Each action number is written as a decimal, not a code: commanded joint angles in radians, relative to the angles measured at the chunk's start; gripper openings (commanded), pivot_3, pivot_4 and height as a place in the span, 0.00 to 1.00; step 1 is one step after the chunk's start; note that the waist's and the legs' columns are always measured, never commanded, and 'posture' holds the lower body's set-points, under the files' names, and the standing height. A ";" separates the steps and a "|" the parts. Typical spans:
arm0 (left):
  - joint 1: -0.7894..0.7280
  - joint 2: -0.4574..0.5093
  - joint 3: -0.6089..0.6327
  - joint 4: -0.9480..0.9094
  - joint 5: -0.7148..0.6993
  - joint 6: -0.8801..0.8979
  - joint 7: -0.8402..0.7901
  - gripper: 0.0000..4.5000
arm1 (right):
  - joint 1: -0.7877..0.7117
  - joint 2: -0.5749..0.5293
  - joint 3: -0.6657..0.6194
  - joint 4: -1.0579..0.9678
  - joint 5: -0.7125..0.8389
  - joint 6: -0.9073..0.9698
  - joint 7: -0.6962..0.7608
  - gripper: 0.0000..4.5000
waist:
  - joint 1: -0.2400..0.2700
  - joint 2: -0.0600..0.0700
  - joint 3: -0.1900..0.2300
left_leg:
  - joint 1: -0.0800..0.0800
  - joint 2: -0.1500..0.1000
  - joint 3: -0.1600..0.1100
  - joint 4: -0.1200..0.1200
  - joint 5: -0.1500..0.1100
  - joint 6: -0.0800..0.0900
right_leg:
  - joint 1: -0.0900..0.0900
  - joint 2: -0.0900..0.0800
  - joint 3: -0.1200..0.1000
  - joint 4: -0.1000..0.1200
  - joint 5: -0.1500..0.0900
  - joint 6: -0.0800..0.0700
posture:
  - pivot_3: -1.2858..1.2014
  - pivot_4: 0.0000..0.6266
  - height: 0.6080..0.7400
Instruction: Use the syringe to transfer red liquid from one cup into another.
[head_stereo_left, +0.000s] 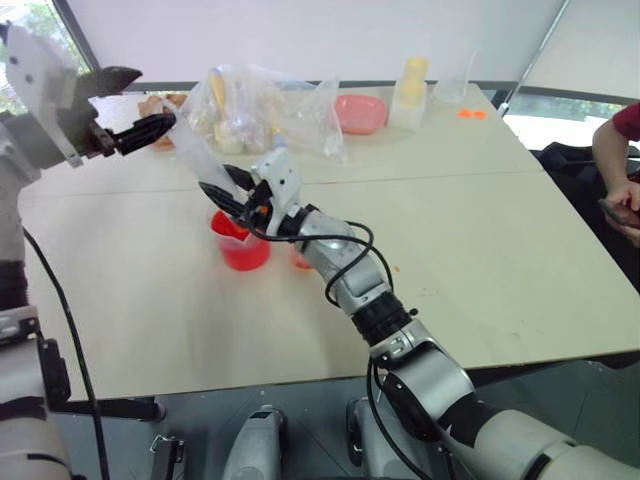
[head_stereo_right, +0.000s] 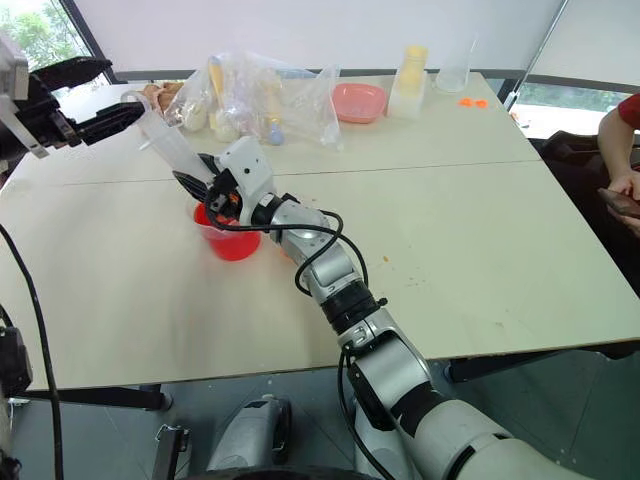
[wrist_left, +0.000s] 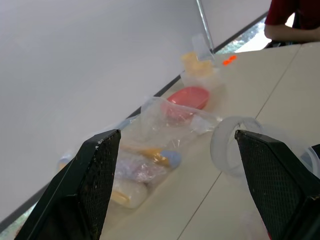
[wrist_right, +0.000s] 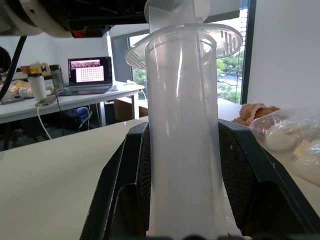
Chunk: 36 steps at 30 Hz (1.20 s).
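- The right gripper (head_stereo_right: 200, 180) is clenched on the syringe (head_stereo_right: 172, 146): its jaws press the clear barrel from both sides, as the right wrist view shows, with the flange and plunger head rising beyond them.
- Directly below those jaws sits the larger cup (head_stereo_right: 229, 240) of red liquid (head_stereo_left: 243, 250). I judge the barrel is held tilted over it; the nozzle itself is hidden behind the jaws, so I cannot tell whether it reaches the liquid.
- The smaller cup (head_stereo_left: 299, 259) stands just behind the right forearm, mostly covered by it.
- The left gripper (head_stereo_left: 125, 105) is released, jaws spread wide just beyond the syringe's plunger end, touching nothing; probably placed there to work the plunger.
- Farther past both jaws on the tabletop (head_stereo_right: 450, 200) lie a plastic bag (head_stereo_right: 250, 100) and a pink dish (head_stereo_right: 360, 102).
- At the edge, a person's arm (head_stereo_right: 622, 140) is cut off.
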 joint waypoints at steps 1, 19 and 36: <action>0.095 -0.008 0.020 -0.063 -0.065 0.123 0.001 0.86 | -0.078 0.110 -0.044 -0.162 0.064 -0.054 -0.023 0.31 | -0.002 0.000 0.000 | 0.000 0.000 0.000 0.000 0.000 0.000 | 0.000 0.000 0.000 0.000 0.000 0.000 | 0.52 0.24 1.00; 0.400 -0.013 0.266 -0.301 -0.310 0.351 0.100 0.86 | -0.152 0.123 -0.145 -0.115 0.182 -0.028 -0.130 0.31 | -0.001 0.000 0.000 | 0.001 0.004 -0.001 -0.001 0.000 0.000 | -0.001 -0.001 0.001 -0.001 0.000 -0.001 | 0.52 0.24 1.00; 0.066 -0.061 0.013 -0.187 -0.285 0.296 -0.021 0.86 | 0.159 -0.040 -0.088 -0.543 0.122 0.177 -0.229 0.31 | 0.002 -0.002 -0.001 | 0.001 0.000 0.000 0.000 0.000 0.000 | 0.000 0.000 0.000 -0.001 0.000 -0.001 | 0.52 0.24 1.00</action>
